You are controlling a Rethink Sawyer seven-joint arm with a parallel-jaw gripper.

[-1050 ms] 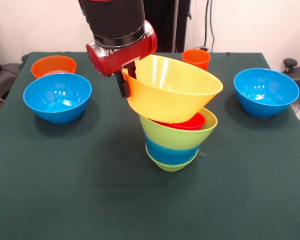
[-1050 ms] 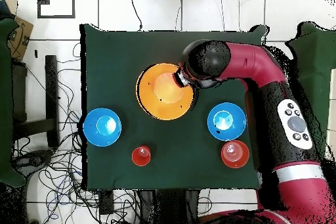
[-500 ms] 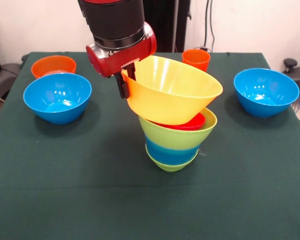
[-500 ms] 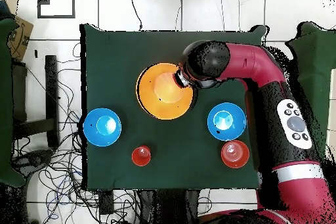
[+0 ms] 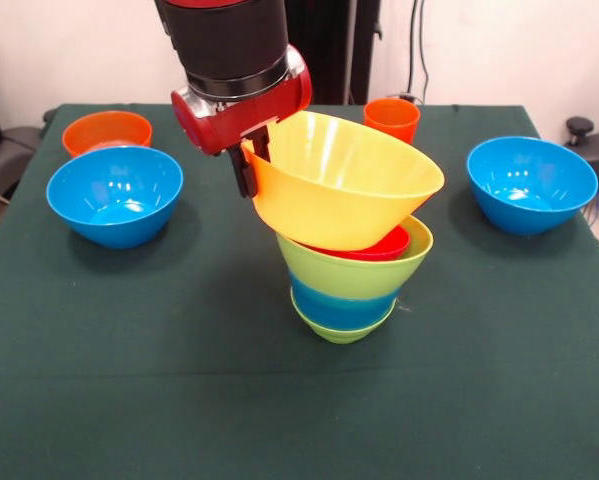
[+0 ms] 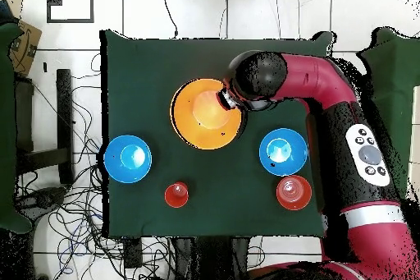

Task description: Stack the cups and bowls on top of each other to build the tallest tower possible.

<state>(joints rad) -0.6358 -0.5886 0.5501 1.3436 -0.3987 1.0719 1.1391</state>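
My gripper (image 5: 253,158) is shut on the left rim of the large yellow bowl (image 5: 344,185), one finger inside and one outside. The bowl is tilted, with its base over the tower (image 5: 347,290). The tower is a small green bowl at the bottom, then a blue bowl (image 5: 339,305) and a lime green bowl (image 5: 354,268), with a small red bowl (image 5: 379,245) inside the lime one. In the overhead view the yellow bowl (image 6: 205,117) hides the tower, and the gripper (image 6: 227,97) sits at its rim. An orange cup (image 5: 391,116) stands upright at the back.
Two loose blue bowls stand apart, one at the left (image 5: 114,195) and one at the right (image 5: 531,183). An orange bowl (image 5: 106,130) sits behind the left blue one. Overhead, the arm (image 6: 328,112) reaches over the table's right side, near a blue bowl (image 6: 283,151).
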